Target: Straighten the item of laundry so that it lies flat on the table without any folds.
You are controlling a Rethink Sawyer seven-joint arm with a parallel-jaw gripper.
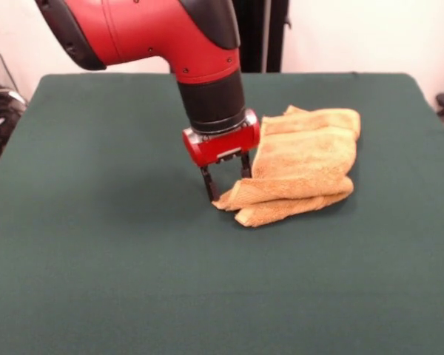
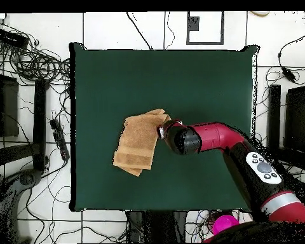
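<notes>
Orange-tan towel [image 1: 303, 166] remains folded in layers on the table [image 1: 96, 244]; the gripper [image 1: 227, 180], fingers parted, holds nothing beside its corner.

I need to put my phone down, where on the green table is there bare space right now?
Bare green table runs along the whole near edge in the front view and out to the side away from the folded towel. It is crowded mid-table, where the tool is down at the towel's edge.

A robotics lab is showing here: a red and black arm [image 2: 244, 149] is standing at a table [image 2: 117, 76] draped in dark green cloth. Tangled cables [image 2: 34, 63] are lying across the white tiled floor [image 2: 104, 28] around it, and dark equipment racks [image 2: 288, 121] are flanking the table.
</notes>
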